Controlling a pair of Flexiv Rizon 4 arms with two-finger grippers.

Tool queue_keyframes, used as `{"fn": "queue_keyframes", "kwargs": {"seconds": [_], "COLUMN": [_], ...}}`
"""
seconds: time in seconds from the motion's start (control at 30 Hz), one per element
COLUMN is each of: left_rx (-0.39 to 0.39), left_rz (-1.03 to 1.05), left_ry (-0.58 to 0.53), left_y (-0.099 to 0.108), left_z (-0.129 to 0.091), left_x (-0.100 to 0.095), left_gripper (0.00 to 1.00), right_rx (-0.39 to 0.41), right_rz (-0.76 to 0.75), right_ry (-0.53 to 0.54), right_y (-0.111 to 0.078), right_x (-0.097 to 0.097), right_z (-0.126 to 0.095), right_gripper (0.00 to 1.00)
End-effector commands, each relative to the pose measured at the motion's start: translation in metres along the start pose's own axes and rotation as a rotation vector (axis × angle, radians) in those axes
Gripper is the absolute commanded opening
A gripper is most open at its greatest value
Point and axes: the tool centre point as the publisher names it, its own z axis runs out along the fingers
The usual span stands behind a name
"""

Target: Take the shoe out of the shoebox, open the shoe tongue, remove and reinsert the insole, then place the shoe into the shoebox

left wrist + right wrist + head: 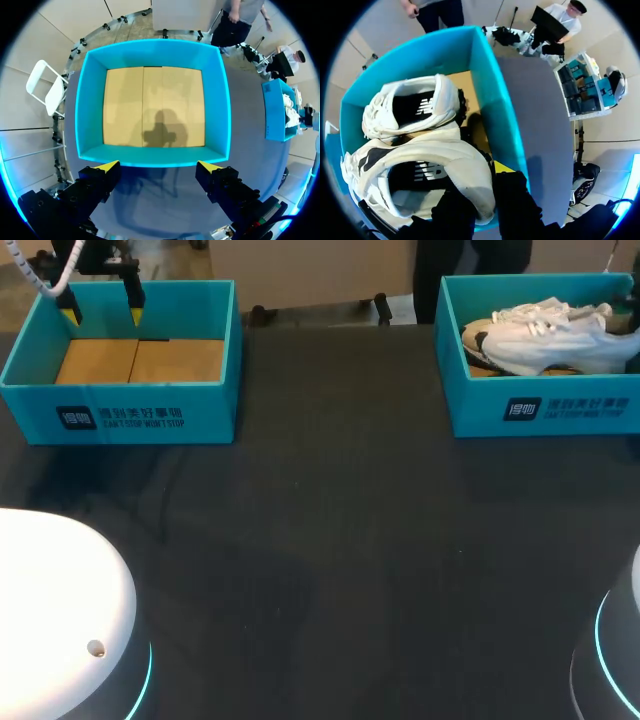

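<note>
Two white shoes (pixel 545 335) are in the right shoebox (pixel 540 405), a teal carton at about 1 o'clock on the table. In the right wrist view the nearer shoe (pixel 435 165) is white mesh and leather with dark trim. Its dark opening faces the camera, and there is a white logo on the insole. The farther shoe (pixel 415 107) lies just beyond it and touches it, showing the same dark opening and logo, with its laces bunched at the toe end. The right gripper (pixel 479 189) is at the nearer shoe's heel, just inside the box wall. It clamps the heel.

The left shoebox (pixel 130 405), also teal, stands at about 11 o'clock, well apart from the right one, and shows a brown cardboard floor. The left gripper (pixel 100 305) hangs above it spread wide, holding nothing. In its own wrist view the left gripper (pixel 157 167) casts a shadow on the cardboard.

Each box's front wall carries a dark square mark and two lines of dark writing.

The table (pixel 330 540) is covered in dark matte cloth. Rounded arm bases with cyan light rings stand at 7 o'clock (pixel 50 610) and 5 o'clock (pixel 615 660).
</note>
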Motion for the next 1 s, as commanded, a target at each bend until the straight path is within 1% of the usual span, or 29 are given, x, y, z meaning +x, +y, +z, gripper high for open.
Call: {"fn": "queue_keyframes", "kwargs": {"seconds": [0.03, 0.2, 0.4, 0.5, 0.67, 0.83, 0.9, 1.0], "left_rx": [0.001, 0.001, 0.001, 0.001, 0.001, 0.001, 0.001, 0.001], "left_rz": [0.0, 0.0, 0.0, 0.0, 0.0, 0.0, 0.0, 0.0], "left_ry": [0.001, 0.001, 0.001, 0.001, 0.001, 0.001, 0.001, 0.001], "left_y": [0.001, 0.001, 0.001, 0.001, 0.001, 0.001, 0.001, 0.001], "left_z": [0.001, 0.001, 0.001, 0.001, 0.001, 0.001, 0.001, 0.001], "left_x": [0.0, 0.0, 0.0, 0.0, 0.0, 0.0, 0.0, 0.0], "left_gripper": [1.0, 1.0, 1.0, 1.0, 1.0, 1.0, 1.0, 1.0], "right_rx": [-0.031, -0.042, -0.054, -0.067, -0.105, -0.143, -0.159, -0.173], "right_rz": [0.015, 0.037, 0.068, 0.098, 0.118, 0.133, 0.132, 0.117], "right_ry": [-0.024, -0.049, -0.066, -0.079, -0.086, -0.101, -0.1, -0.111], "right_y": [-0.009, -0.011, -0.019, -0.027, -0.053, -0.084, -0.1, -0.12], "right_x": [-0.008, -0.014, -0.018, -0.022, -0.025, -0.017, -0.009, 0.006], "right_z": [-0.034, -0.06, -0.096, -0.117, -0.151, -0.176, -0.186, -0.195], "right_gripper": [0.0, 0.0, 0.0, 0.0, 0.0, 0.0, 0.0, 0.0]}}
